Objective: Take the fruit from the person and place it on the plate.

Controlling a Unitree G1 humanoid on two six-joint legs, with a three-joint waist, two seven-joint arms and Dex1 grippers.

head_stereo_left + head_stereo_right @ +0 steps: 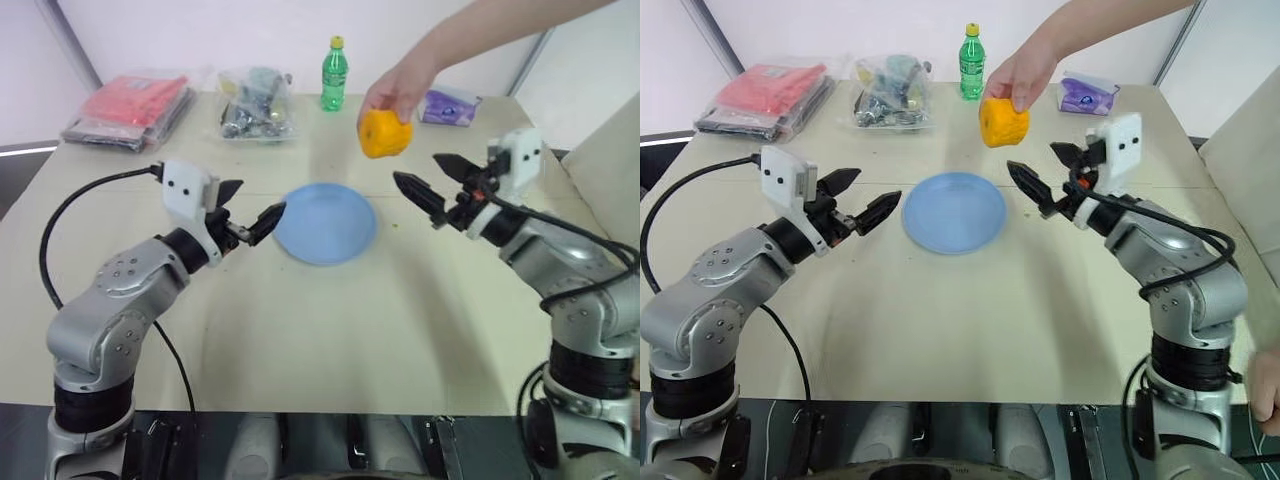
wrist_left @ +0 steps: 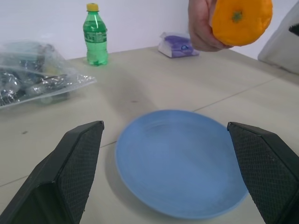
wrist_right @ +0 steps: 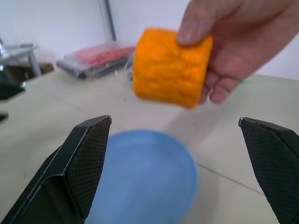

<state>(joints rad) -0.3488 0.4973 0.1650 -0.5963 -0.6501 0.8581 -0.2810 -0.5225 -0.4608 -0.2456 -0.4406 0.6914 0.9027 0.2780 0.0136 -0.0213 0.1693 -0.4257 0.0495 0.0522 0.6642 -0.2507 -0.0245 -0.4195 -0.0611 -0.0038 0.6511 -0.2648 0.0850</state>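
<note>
A person's hand (image 1: 400, 88) offers the fruit (image 1: 385, 133) above the plate (image 1: 326, 222); the handover is pending. The right gripper (image 1: 432, 182), fingers wide, must likely close around it, while the left gripper (image 1: 248, 207) waits, equally wide.

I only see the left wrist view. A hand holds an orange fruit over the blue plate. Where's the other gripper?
Observer: The right gripper is open, beside the plate and just below the fruit.
Operator: Is it touching the fruit?
Observer: No. In the right wrist view the fruit sits beyond its fingers, held by the person's hand.
Operator: What else is on the table?
Observer: A red packet at the far left corner.
</note>
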